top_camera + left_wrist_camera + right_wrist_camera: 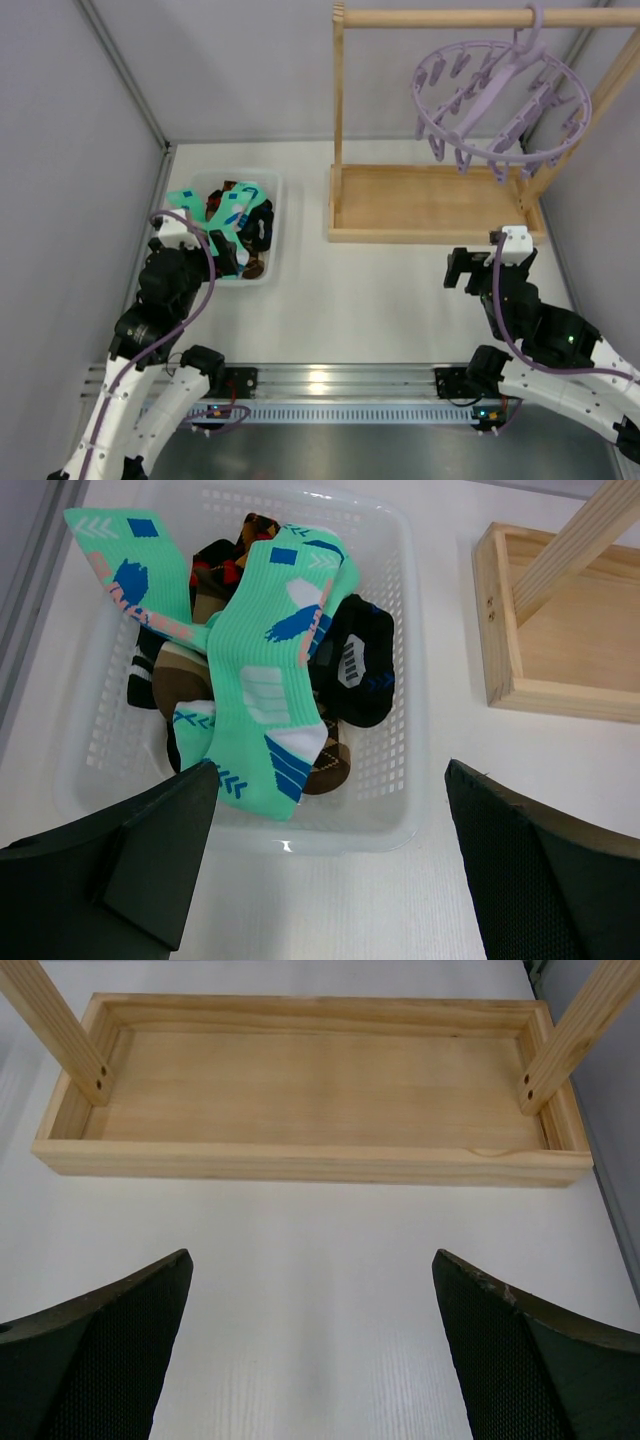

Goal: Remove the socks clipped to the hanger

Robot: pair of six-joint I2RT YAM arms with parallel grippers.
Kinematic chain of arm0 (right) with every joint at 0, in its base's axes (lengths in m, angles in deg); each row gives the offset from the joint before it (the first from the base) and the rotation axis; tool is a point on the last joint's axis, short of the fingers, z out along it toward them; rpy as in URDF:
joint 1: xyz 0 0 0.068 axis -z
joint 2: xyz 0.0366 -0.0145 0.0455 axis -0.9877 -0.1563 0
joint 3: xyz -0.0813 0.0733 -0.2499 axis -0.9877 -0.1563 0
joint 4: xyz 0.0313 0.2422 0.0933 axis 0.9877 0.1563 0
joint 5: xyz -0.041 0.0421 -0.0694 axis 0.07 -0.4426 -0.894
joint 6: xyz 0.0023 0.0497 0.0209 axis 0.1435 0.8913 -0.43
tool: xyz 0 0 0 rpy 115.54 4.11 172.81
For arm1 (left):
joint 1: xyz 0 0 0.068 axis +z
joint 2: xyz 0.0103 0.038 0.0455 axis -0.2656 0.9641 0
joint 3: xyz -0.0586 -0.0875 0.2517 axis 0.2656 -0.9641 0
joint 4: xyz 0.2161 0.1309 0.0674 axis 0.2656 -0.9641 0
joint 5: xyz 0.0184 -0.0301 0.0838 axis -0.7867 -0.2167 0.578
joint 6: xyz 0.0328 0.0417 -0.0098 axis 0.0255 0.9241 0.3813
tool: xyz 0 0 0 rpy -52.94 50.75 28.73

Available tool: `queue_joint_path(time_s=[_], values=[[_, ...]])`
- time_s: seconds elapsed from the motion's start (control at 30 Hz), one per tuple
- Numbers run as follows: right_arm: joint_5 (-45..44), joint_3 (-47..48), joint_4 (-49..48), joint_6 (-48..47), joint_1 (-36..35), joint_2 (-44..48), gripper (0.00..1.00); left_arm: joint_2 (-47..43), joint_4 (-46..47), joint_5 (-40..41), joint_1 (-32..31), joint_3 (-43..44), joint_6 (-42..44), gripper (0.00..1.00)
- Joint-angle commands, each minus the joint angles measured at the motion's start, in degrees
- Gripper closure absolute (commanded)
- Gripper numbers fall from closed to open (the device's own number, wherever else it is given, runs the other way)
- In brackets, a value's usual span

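White table (380,300); socks (265,670) in basket (418,680); hanger (500,100) on rail (440,17); left pincer (330,767), right pincer (311,1254) released.

Arms (165,285): black joints, white shells; purple cables (210,272); black textured claw fingers (100,1360).

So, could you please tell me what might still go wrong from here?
1. The open left gripper hangs right over the basket, where a turquoise sock lies draped across the pile toward the near wall. A careless move could snag it and drag it out.
2. The open right gripper faces the wooden frame close ahead. A bump might set the hanger swinging, or even unhook it.
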Motion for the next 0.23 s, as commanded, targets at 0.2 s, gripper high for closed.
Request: queue_joint_path(time_s=[0.2], values=[[0.1,0.2,-0.1,1.3,0.4,1.3,0.0,-0.5,2.8,-0.4,0.4,-0.3,1.0,0.02]])
